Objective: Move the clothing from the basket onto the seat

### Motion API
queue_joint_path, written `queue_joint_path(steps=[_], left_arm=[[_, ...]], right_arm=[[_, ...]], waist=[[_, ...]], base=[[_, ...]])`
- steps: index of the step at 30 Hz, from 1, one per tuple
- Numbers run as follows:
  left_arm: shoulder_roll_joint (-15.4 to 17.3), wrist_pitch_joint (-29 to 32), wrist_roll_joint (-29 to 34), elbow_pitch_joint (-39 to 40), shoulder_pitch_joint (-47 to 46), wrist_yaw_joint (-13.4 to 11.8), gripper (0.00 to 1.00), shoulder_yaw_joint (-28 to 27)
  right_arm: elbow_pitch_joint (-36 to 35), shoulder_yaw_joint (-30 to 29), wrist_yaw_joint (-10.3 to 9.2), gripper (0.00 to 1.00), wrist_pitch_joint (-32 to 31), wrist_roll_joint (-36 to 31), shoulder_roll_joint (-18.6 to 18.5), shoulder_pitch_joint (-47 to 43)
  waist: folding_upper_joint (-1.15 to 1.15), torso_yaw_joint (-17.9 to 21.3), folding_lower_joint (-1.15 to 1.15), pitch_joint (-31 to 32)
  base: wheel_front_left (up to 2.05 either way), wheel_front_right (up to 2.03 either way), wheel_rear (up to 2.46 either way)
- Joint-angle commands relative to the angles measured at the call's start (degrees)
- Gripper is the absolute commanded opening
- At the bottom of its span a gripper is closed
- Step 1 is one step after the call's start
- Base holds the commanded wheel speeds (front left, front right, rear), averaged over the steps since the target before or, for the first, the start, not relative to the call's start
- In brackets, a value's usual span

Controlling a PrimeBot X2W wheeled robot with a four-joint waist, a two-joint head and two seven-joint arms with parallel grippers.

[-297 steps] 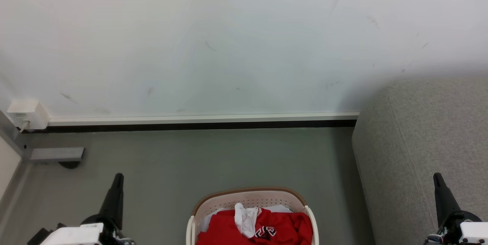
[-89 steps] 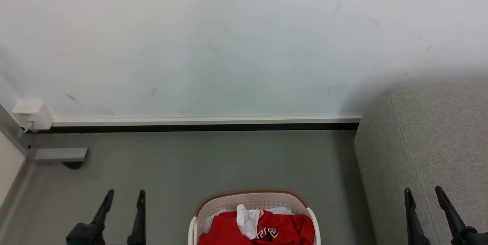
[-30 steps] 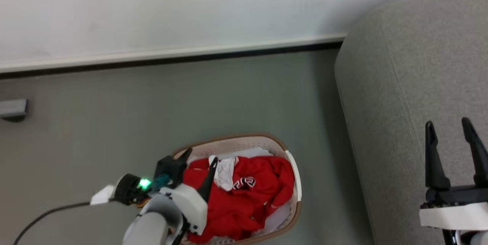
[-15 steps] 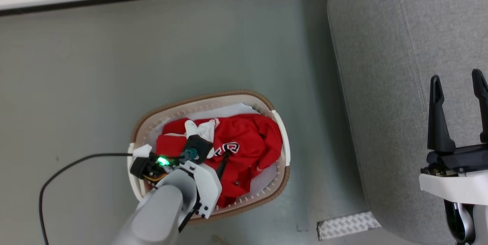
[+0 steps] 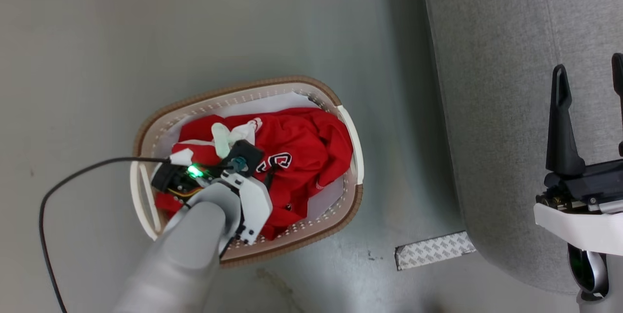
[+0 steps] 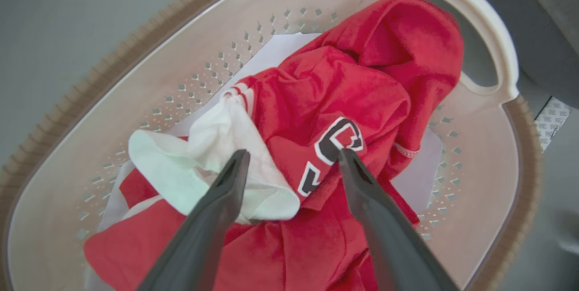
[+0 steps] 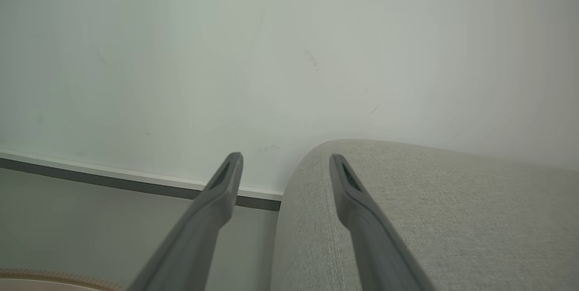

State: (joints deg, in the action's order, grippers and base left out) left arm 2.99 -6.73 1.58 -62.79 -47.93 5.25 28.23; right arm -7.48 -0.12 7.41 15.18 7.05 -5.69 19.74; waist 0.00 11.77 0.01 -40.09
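The cream basket (image 5: pixel 348 130) (image 6: pixel 493 37) with its brown rim sits on the grey floor left of the grey seat (image 5: pixel 491 60) (image 7: pixel 429 209). Red clothing (image 5: pixel 306 142) (image 6: pixel 362 87) with a black-and-white number print and a small white piece (image 5: pixel 229 135) (image 6: pixel 190 155) fills it. My left gripper (image 5: pixel 253 167) (image 6: pixel 289 157) is down in the basket, open, its fingertips just above the white piece and the number print, nothing between them. The right gripper (image 5: pixel 589 72) (image 7: pixel 285 162) stands open above the seat, holding nothing.
A white sheet (image 6: pixel 418 178) lines the basket under the red clothing. A strip of patterned tape (image 5: pixel 433 249) lies on the floor by the seat's corner. A black cable (image 5: pixel 58 191) loops over the floor left of the basket. A wall and baseboard (image 7: pixel 113 178) stand behind.
The head camera has tilted further down, so wall and baseboard have left the head view. My left gripper has gone deeper into the basket, over the clothing. The right gripper has opened above the seat.
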Motion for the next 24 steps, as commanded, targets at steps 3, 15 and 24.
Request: queue_joint_path(steps=[3, 15, 24], left_arm=[[1.37, -0.34, 0.94, -2.15, -2.56, -0.15, 1.0, 0.67], [2.5, -1.37, 2.31, -6.54, -8.07, 0.12, 1.0, 3.32], [1.48, -2.49, 2.58, -8.01, -9.82, -0.68, 0.76, 5.23]], right_arm=[[-1.22, 0.68, 0.15, 1.0, -0.04, 0.53, 0.11, 1.2], [-2.56, 1.29, 0.15, 1.0, -0.04, 1.24, 1.1, 0.95], [-2.71, 1.58, 0.16, 1.0, -0.04, 1.39, 1.39, 1.5]], waist=[[0.0, 0.82, -0.01, -2.44], [0.0, 2.1, -0.01, -6.32], [0.0, 2.96, -0.01, -7.55]], base=[[0.0, 0.0, 0.0], [0.0, 0.0, 0.0], [0.0, 0.0, 0.0]])
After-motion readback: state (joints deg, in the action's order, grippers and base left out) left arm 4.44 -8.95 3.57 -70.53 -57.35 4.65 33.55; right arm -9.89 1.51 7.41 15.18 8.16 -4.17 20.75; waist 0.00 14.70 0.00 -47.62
